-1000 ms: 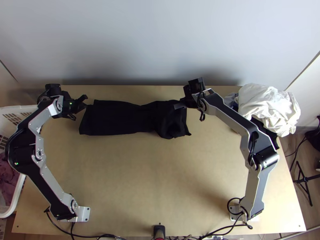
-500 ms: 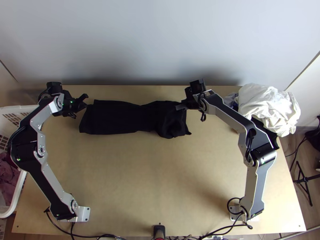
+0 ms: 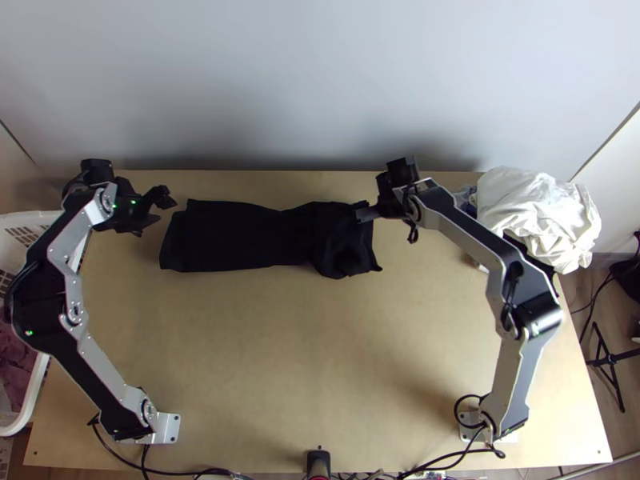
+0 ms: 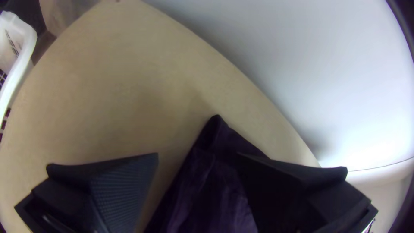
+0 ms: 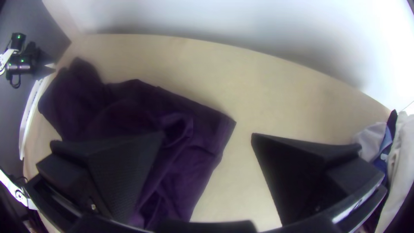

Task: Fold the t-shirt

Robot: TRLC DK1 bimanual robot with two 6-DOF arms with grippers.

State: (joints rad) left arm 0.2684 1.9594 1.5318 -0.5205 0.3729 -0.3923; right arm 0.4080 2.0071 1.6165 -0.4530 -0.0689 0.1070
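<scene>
i'm judging that a lengthwise fold is being finished: the black cloth t-shirt (image 3: 240,236) is lying in a narrow strip between my grippers, probably layered, though dark cloth is hiding edges. my left black gripper (image 4: 198,155) is hovering by one end, fingers apart; my right black gripper (image 5: 208,134), also spread, is facing the rumpled end, which is needing smoothing next.

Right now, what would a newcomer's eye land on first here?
The dark t-shirt lies in a long strip along the far side of the table, the open left gripper and open right gripper near its ends. A heap of white cloth stands out at the far right.
</scene>
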